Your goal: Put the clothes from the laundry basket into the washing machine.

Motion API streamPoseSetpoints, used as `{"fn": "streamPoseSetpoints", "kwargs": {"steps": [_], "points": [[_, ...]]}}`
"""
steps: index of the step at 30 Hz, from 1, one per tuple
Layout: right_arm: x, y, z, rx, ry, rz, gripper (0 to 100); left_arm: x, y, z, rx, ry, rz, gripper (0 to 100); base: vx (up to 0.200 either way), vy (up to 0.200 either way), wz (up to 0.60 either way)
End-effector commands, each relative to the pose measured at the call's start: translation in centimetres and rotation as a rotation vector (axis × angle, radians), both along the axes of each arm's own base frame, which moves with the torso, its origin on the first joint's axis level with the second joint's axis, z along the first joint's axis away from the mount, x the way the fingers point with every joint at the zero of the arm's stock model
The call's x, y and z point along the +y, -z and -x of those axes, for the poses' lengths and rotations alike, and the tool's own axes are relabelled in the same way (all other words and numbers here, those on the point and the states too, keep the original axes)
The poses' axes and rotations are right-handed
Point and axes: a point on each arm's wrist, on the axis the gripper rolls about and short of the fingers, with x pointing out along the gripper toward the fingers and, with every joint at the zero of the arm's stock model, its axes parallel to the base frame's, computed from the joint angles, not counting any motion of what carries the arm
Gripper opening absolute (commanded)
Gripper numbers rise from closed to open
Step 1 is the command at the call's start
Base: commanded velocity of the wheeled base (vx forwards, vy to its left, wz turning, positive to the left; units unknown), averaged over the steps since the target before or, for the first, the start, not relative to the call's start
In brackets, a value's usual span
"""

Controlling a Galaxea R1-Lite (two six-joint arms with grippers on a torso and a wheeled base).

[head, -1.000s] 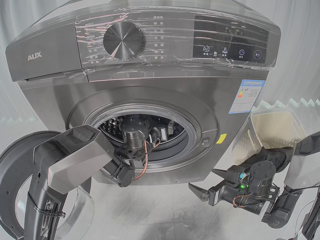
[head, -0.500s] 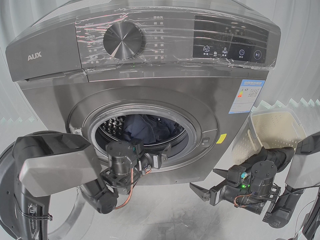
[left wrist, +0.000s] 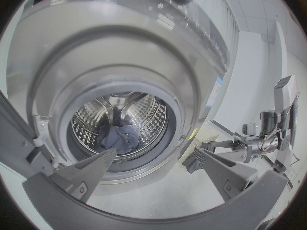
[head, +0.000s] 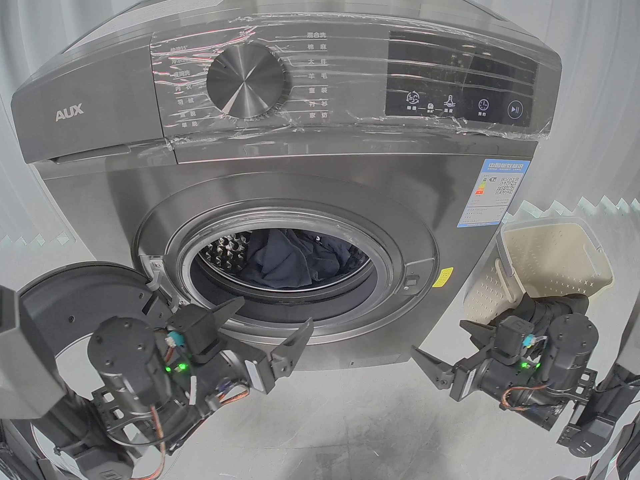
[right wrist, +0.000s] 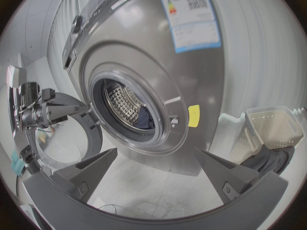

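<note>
Pale grey floor (head: 347, 428), with the washing machine (head: 300, 175) standing on it. Dark clothes (head: 293, 261) lie in its drum, above and beyond the left gripper (head: 272, 315), which is spread and empty. The right gripper (head: 443, 341), also spread, hangs beside the laundry basket (head: 553, 255).

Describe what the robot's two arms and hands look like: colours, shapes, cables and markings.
The left hand and right hand match: dark grey, each with two wedge-shaped fingers with ribbed inner faces on a wide bar. Behind each sits a black cylindrical wrist housing with a green light, a small teal plug and a looping copper-coloured cable.
</note>
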Motion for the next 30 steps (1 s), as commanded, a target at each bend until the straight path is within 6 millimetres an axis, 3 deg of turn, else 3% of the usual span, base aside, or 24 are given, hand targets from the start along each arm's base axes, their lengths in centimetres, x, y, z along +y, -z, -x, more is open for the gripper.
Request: {"fn": "streamPoseSetpoints", "kwargs": {"steps": [1,7,13,16,17,21,30], "points": [[-2.3,-2.9,2.8,-0.079,0.05,-0.086,100,2.7,-2.3,4.4,-0.05,0.025,0.068,100,0.0,0.0,0.0],[-3.4,-3.4,3.8,-0.09,0.067,-0.107,100,4.7,-1.6,6.6,-0.024,0.04,0.027,100,0.0,0.0,0.0],[-4.0,-3.6,3.5,-0.099,0.099,-0.111,100,5.3,-2.1,6.7,-0.041,0.017,0.042,100,0.0,0.0,0.0],[-4.8,-4.0,3.4,-0.121,0.133,-0.106,100,5.7,-2.4,6.8,-0.05,0.005,0.048,100,-0.2,0.0,0.0],[-6.0,-4.8,3.5,-0.166,0.17,-0.097,100,6.1,-2.7,7.1,-0.064,-0.019,0.041,100,-0.2,0.0,0.0],[-8.0,-4.9,4.2,-0.138,0.161,-0.044,100,7.0,-3.4,7.8,-0.108,-0.049,0.006,100,-0.2,0.0,0.0],[-9.6,-5.4,7.0,-0.105,0.177,-0.016,100,9.3,-3.7,9.3,-0.095,-0.1,-0.022,100,-0.2,0.0,0.0]]}}
